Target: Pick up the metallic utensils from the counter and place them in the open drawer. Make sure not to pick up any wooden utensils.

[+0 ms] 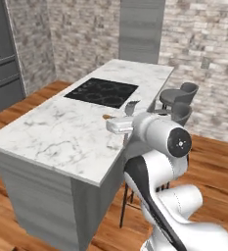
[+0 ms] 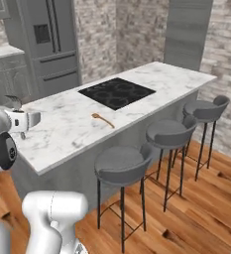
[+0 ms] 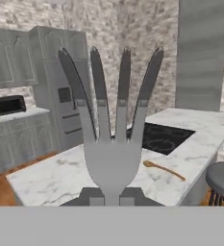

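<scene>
Gripping the fork by its handle, the gripper is clamped shut and holds it up above the counter, 4 tines pointing away from the hand. On the marble near the cooktop lies the wooden spoon.

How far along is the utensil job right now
In hand: the gripper is shut on the fork, lifted clear of the counter, tines pointing away from the hand. The wooden spoon lies untouched beside the cooktop, as it should. Left: getting the fork into the drawer. No other silver cutlery is visible on the counter, so I cannot tell what else remains.
</scene>
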Tool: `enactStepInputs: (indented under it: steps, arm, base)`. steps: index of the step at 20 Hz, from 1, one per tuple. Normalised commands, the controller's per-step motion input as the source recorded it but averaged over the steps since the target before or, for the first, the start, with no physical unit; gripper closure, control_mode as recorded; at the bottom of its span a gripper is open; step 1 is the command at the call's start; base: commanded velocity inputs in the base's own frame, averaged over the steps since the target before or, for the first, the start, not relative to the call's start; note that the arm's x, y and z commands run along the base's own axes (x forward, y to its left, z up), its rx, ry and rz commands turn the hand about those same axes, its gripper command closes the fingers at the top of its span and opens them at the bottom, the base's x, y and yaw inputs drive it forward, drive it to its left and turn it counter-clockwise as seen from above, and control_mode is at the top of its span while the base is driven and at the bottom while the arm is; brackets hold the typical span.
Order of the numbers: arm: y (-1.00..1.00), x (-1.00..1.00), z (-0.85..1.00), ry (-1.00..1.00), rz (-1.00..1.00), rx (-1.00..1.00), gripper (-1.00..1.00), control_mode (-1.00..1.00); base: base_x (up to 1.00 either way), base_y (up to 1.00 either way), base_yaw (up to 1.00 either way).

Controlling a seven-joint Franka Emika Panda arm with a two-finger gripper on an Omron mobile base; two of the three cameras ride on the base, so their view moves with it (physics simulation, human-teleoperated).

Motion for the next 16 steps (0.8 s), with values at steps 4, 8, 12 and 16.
enactStepInputs:
  steps: [4,8,12,16]
  arm:
    - [0.00,0.00,0.00,0.00,0.00,0.00,1.00,1.00]
    - [0.00,0.00,0.00,0.00,0.00,0.00,1.00,1.00]
    - [0.00,0.00,0.00,0.00,0.00,0.00,1.00,1.00]
    - [0.00,0.00,0.00,0.00,0.00,0.00,1.00,1.00]
  base:
    - [-1.00,0.47,-0.33]
    - [-1.00,0.06,-0.40]
    - [-1.00,0.01,-0.46]
    - [-0.70,-0.78,-0.42]
